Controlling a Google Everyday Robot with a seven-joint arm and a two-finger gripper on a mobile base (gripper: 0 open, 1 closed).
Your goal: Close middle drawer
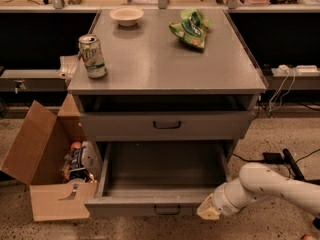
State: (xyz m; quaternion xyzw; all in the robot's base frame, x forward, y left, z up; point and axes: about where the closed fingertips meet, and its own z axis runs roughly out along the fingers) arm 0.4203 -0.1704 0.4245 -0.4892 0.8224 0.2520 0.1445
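The middle drawer [160,184] of the grey metal cabinet [165,59] is pulled far out toward me. It is a wide shallow tray, empty inside, with a flat front [125,207] and a small dark bar handle [167,211]. The top drawer [167,125] above it sits pushed in. The lowest drawer is out of view. My gripper [209,211], at the end of the white arm [270,186], is at the right end of the middle drawer's front, touching or very close to it.
On the cabinet top stand a green soda can [93,56], a white bowl [126,16] and a green chip bag [191,28]. An open cardboard box [45,169] with items lies on the floor to the left. Cables and a power strip [300,69] are on the right.
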